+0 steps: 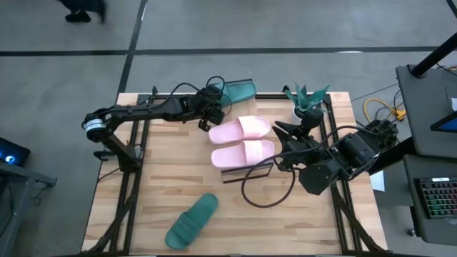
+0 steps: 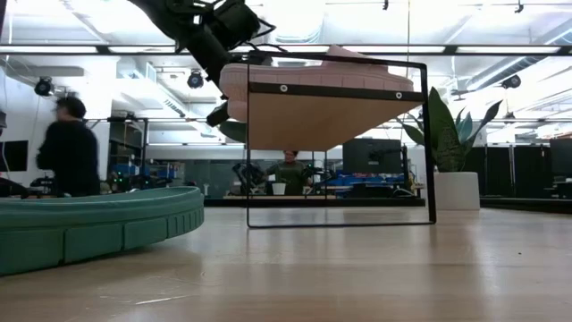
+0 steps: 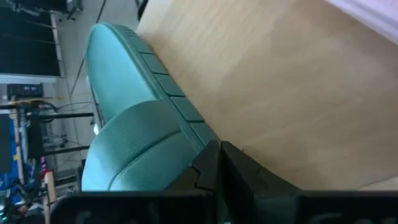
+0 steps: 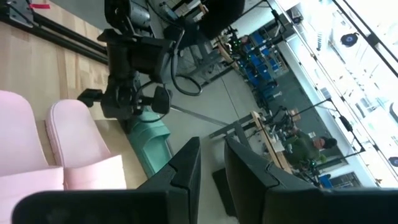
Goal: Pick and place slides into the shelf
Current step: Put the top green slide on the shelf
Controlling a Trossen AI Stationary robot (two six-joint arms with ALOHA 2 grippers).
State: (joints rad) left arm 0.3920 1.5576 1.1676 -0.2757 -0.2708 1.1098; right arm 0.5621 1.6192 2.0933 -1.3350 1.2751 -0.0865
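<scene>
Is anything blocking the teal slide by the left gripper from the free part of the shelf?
Nothing visible. The left gripper is shut beside the teal slide at the table's far edge. The two pink slides lie together on the shelf; bare wood beside them looks free.

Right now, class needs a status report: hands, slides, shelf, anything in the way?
Left hand shut beside a green slide at the far edge. Right hand idle by the pink slides on the shelf. Other green slide lies near. Nothing blocking.

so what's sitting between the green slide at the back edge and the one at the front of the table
In the high view, the two pink slides lie side by side between the back green slide and the front green slide; below them a black cable loops over the bare wood.
</scene>
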